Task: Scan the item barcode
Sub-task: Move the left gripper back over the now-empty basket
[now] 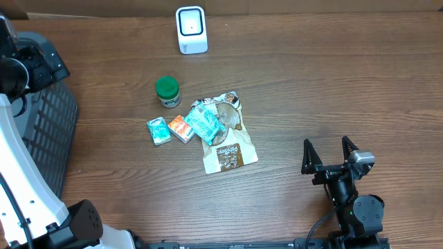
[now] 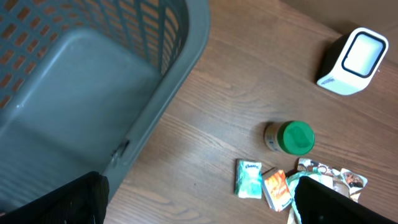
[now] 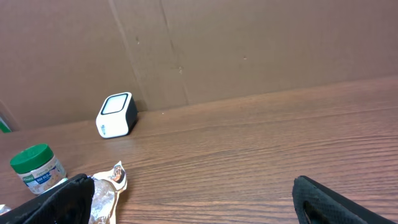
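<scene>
- Gripper on the right [image 1: 326,143]: jaws spread wide, empty, above the tabletop [image 1: 332,83] near its front right corner.
- Left gripper [image 2: 199,182]: jaws wide apart, holding nothing, over the grey basket [image 1: 48,117] at the left edge.
- Mid-table cluster: green-lidded jar [image 1: 167,90], teal packet [image 1: 158,131], orange packet [image 1: 181,128], teal pouch [image 1: 205,123] lying on a brown snack bag [image 1: 228,151].
- White barcode scanner [image 1: 192,29] stands by the far edge, apart from the cluster.

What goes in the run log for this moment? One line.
stage: before pickup | left jaws: open, empty, by basket | right jaws: open, empty | items: clustered, none held | scanner: standing apart behind items
</scene>
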Robot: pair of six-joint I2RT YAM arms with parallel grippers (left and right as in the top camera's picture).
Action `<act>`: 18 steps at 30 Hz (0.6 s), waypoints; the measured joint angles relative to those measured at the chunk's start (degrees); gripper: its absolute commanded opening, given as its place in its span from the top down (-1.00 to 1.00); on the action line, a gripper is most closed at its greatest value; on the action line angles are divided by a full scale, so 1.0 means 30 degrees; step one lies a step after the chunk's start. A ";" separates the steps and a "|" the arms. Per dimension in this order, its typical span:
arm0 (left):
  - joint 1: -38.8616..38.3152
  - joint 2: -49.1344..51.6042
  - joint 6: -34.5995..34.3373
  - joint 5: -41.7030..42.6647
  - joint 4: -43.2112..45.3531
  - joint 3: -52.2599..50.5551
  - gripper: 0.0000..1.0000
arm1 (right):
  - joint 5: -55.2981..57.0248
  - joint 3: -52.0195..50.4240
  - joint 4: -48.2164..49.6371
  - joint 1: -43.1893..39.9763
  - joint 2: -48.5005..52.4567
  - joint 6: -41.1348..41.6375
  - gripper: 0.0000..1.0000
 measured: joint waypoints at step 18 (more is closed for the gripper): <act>0.2608 0.0000 0.2142 0.0889 0.1450 0.0000 -0.99 | -0.0007 0.0000 0.0007 0.0000 0.0000 0.0000 -1.00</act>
